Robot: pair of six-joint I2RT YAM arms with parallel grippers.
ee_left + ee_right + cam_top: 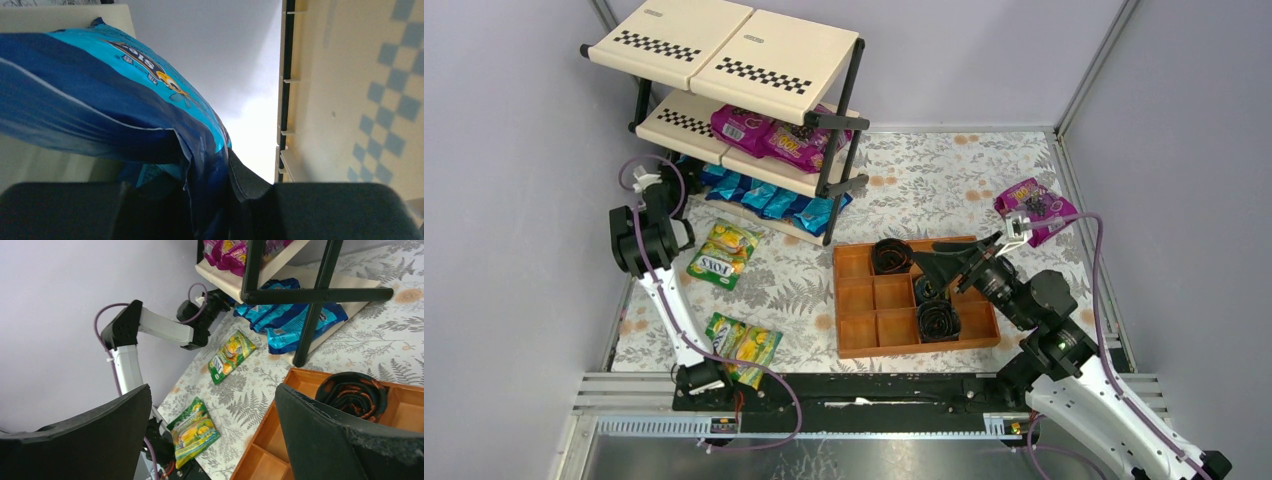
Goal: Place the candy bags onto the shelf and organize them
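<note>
L gripper (215,200) pinched nearly closed on edge of glossy blue candy bag (100,100), at bottom tier of shelf (724,60) w/ other blue bags (769,195). R gripper (212,395) spread wide, holding nothing, above orange tray (874,345); two green-yellow bags (722,253) lie on table (944,180).

Pale lilac walls (514,120) enclose a fern-patterned tabletop (944,190), evenly lit.

The blue candy bag (100,110) is glossy, creased plastic film; the shelf (674,30) has smooth, matt cream panels and satin black tubular posts (851,80); the tray (856,298) right of the shelf looks like matt orange-brown wood; the tabletop (944,180) wears a matt fern-printed covering.
</note>
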